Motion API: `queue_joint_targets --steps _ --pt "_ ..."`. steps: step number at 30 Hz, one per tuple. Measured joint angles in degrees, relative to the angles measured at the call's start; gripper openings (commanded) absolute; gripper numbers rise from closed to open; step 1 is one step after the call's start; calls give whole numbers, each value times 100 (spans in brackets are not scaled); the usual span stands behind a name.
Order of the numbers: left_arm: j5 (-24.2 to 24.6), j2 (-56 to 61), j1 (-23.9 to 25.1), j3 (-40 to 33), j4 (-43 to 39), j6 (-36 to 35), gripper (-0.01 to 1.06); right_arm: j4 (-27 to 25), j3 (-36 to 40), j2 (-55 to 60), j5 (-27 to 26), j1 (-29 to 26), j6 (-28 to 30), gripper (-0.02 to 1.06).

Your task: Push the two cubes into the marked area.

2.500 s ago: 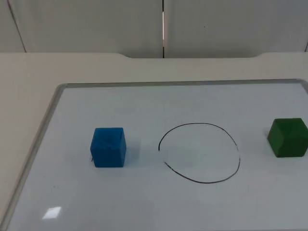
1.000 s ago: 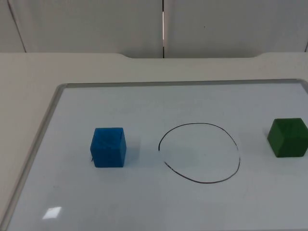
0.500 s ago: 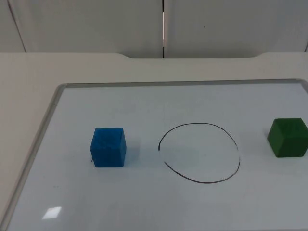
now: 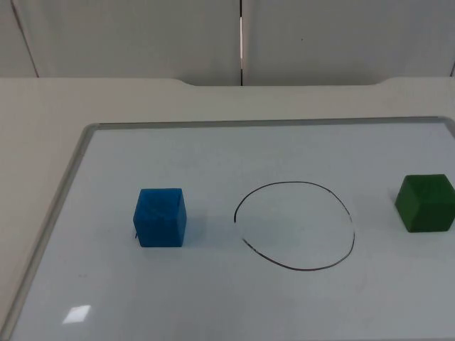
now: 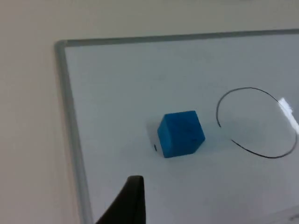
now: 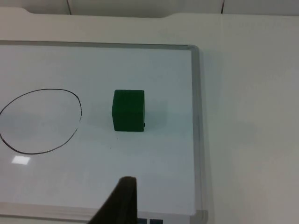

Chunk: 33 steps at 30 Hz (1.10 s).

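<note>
The left claw (image 5: 128, 200) is held up well away from the blue cube (image 5: 180, 134); the right claw (image 6: 122, 200) is held up well away from the green cube (image 6: 128, 110). Whether either is open cannot be told. Both cubes sit outside the drawn circle (image 4: 295, 225), on opposite sides.

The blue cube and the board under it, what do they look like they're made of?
Blue cube: probably foam or soft plastic, matte, with slightly uneven faces. White board: a glossy whiteboard surface, showing glare, edged by a grey, seemingly metal frame.
</note>
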State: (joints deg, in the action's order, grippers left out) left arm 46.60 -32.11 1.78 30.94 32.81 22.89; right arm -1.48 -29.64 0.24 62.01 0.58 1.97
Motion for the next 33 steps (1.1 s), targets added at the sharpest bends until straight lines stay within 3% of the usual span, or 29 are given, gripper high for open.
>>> queue_joint_targets --steps 6,9,10,11,12,15,16,21,28,33 --pt "-65 -1280 0 0 1089 1002 100 0 0 0 0 0 0 105" --pt "-79 -1725 0 0 1437 1252 74 0 0 0 0 0 0 105" --pt "-79 -1965 0 0 1602 1342 74 0 0 0 0 0 0 105" --pt "-93 -2159 0 0 1723 1434 66 0 0 0 0 0 0 105" --pt "-93 -2373 0 0 1853 1512 49 0 0 0 0 0 -11 105" --pt "-103 -2759 0 0 2134 1774 25 0 0 0 0 0 -11 105" --pt "-103 -2899 0 0 2280 1974 25 0 0 0 0 0 -33 105" --pt "-116 -3406 0 0 2894 2480 0 0 0 0 0 0 -41 105" --pt "-354 -3928 -27 0 3129 2640 0 0 0 0 0 0 -45 105" --pt "-1002 -4262 -523 12 3336 2788 0 0 0 0 0 0 -45 105"
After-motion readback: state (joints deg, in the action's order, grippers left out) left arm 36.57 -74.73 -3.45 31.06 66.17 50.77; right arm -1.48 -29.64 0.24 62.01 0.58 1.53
